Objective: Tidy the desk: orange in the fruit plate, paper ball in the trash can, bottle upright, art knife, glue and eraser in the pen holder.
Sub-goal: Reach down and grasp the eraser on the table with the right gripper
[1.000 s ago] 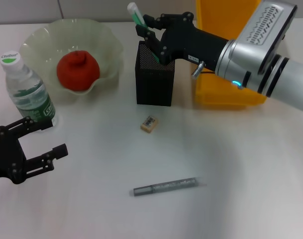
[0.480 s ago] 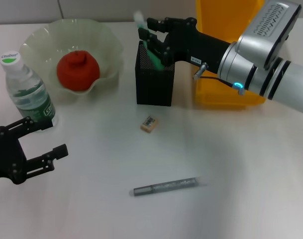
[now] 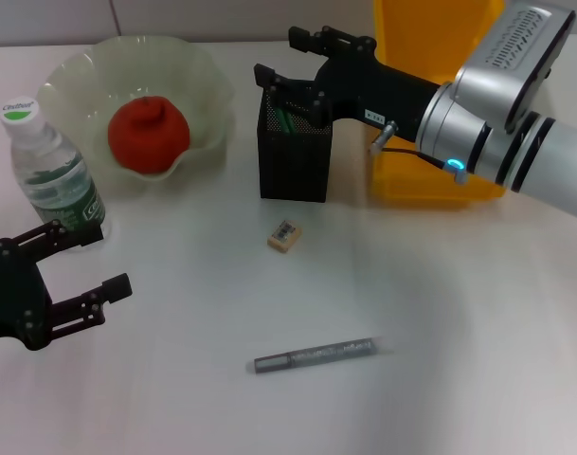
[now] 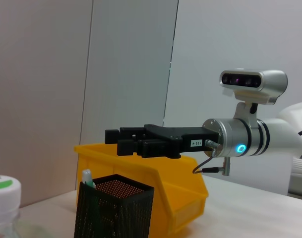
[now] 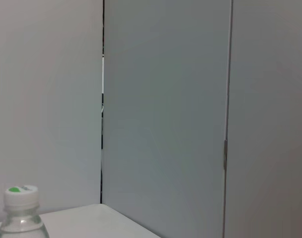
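The right gripper [image 3: 290, 59] hangs just above the pen holder [image 3: 295, 156], its fingers spread wide with nothing between them. Inside the holder stands the glue [image 3: 286, 118] (a green stick, white-capped in the left wrist view), leaning against the mesh. Behind the arm sits the yellow trash can [image 3: 430, 180]. On the desk in front of the holder lies the eraser [image 3: 284, 235], and nearer still the art knife [image 3: 315, 354]. The orange [image 3: 148, 133] rests in the fruit plate [image 3: 80, 66]; the bottle [image 3: 51, 171] stands upright beside it. The left gripper [image 3: 80, 275] waits near the bottle, spread apart and empty.
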Controlling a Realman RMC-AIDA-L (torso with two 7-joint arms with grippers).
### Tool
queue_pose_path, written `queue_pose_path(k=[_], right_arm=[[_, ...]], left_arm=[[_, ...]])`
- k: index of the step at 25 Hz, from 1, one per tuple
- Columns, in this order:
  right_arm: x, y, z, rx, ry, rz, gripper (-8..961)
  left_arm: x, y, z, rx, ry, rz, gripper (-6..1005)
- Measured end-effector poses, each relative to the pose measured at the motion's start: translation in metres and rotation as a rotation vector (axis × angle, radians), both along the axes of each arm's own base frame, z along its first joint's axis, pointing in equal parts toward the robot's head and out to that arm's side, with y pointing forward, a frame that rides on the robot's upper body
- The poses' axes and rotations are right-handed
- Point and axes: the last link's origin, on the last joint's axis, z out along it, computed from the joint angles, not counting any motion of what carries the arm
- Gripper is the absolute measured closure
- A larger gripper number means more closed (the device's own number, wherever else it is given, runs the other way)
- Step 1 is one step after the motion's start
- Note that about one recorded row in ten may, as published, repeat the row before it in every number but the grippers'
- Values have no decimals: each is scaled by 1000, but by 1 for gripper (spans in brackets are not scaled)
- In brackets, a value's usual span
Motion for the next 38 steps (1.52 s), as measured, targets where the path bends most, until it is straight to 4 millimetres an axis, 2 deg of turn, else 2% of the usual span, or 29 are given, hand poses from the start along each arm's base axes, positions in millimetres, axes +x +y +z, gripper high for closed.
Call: queue_pose_path(k=[5,11,13,15,21,25,29,30,31,34,35,37,38], right_arm=[[0,-1,2,1,19,-2,311],[-3,-8,18,-4,135,24,302],[-5,-14,26,-40,192,60,302],[-10,-24,42,-144,242,128,303],[-12,-35,58,-341,205,196,308],[-12,-34,69,-504,70,193,307],[-15,-31,72,-563,-64,179,307],[-18,-30,68,-600,-158,161,307],[-18,-30,68,-600,-158,161,307],[-23,-23,58,-637,-318,126,308],[-27,-19,49,-650,-407,111,308],[-28,-18,44,-655,-453,105,308],[-32,-15,34,-654,-531,108,308]], left_arm=[[0,0,0,-1,-2,-3,231],[2,-2,1,-6,-12,-14,230],[2,-3,1,-6,-12,-15,230],[2,-3,1,-10,-9,-20,230],[2,-4,1,-19,-7,-23,230],[1,-6,2,-26,-8,-28,230],[1,-7,2,-30,-6,-29,231],[1,-7,2,-32,-4,-31,231],[1,-7,2,-32,-4,-31,231],[1,-7,2,-34,-2,-34,231],[2,-7,2,-34,0,-36,230],[2,-7,2,-35,1,-39,230],[2,-6,2,-35,1,-40,230]])
